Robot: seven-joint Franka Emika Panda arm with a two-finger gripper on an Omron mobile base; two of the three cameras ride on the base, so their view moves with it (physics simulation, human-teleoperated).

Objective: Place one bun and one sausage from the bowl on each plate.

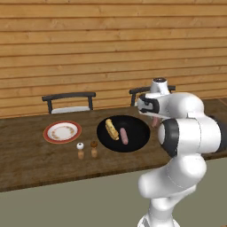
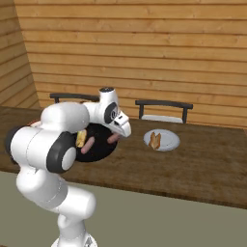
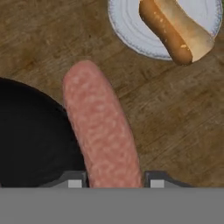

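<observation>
My gripper [image 3: 113,179] is shut on a pink sausage [image 3: 100,131], which hangs over the table between the black bowl [image 3: 30,140] and a pale plate [image 3: 127,30]. That plate carries a bun [image 3: 177,28]. Seen from the right base, the gripper [image 2: 123,131] and the held sausage [image 2: 114,139] hover at the bowl's [image 2: 101,149] right rim. The bowl [image 1: 133,144] still holds a bun [image 1: 111,129] and a second sausage [image 1: 123,135]. A red-rimmed plate [image 1: 49,131] lies bare to its left.
Salt and pepper shakers [image 1: 80,150] [image 1: 94,150] stand in front of the bowl toward the table's near edge. Two dark chairs [image 1: 68,101] [image 2: 161,110] sit behind the table against the wooden wall. My own arm hides part of the bowl in the right base view.
</observation>
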